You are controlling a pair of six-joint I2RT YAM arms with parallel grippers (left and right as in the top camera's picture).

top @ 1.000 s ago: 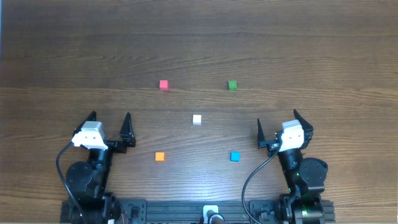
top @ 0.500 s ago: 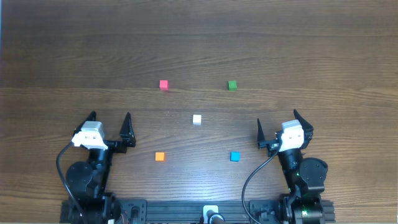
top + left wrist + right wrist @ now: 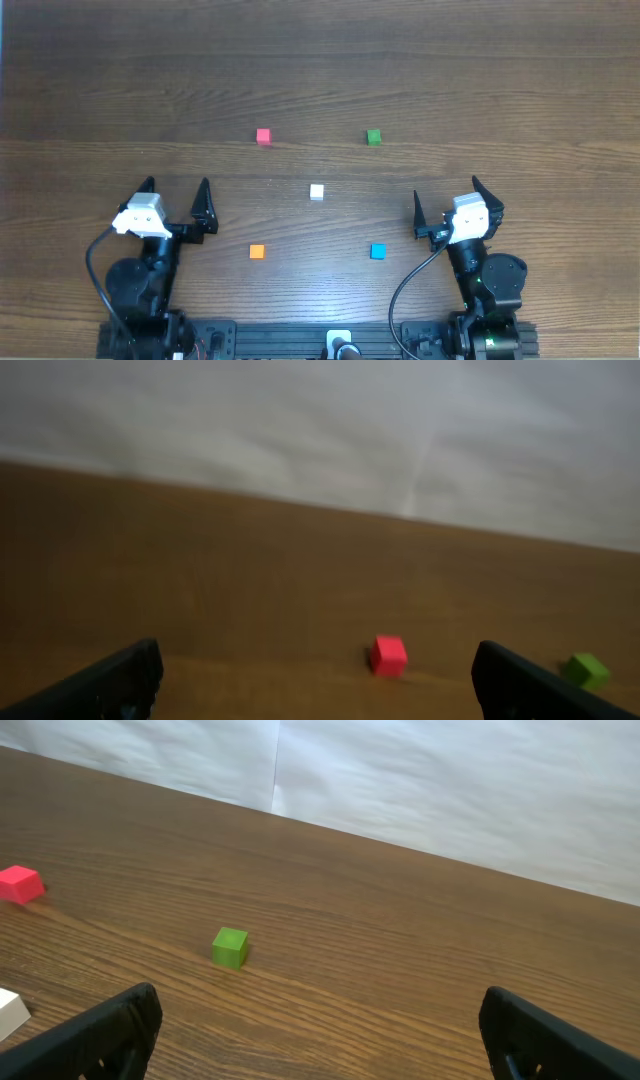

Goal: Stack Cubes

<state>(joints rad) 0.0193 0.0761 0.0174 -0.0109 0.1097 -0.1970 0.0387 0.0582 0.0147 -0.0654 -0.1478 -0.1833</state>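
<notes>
— Where do the cubes lie?

— Take the small white cube [image 3: 317, 192] on the brown wooden table [image 3: 320, 60] as the centre. The small pink-red cube [image 3: 263, 136] sits beyond it, away from the arm bases, and to its left. The small green cube [image 3: 373, 137] sits beyond it to its right. The small orange cube [image 3: 257, 252] lies on the base side of the white cube, to its left, and the small blue cube [image 3: 377, 251] on the base side, to its right. All five stand apart, each flat on the wood, none on another.

— And the arms?

— Both are folded back close to their bases. The left gripper [image 3: 177, 186] sits well to the left of the white cube, about level with it. Its black fingers are spread wide, pointing away from the base, with nothing between them. The right gripper [image 3: 446, 190] sits well to the right of the white cube, likewise spread wide and holding nothing.

— Which way do the wrists look?

— Low along the table, toward a pale backdrop [image 3: 450, 800] past its far edge. The left wrist view has the pink-red cube between its two fingertips. The right wrist view has the green cube ahead, with a corner of the white cube at the frame's edge.
</notes>
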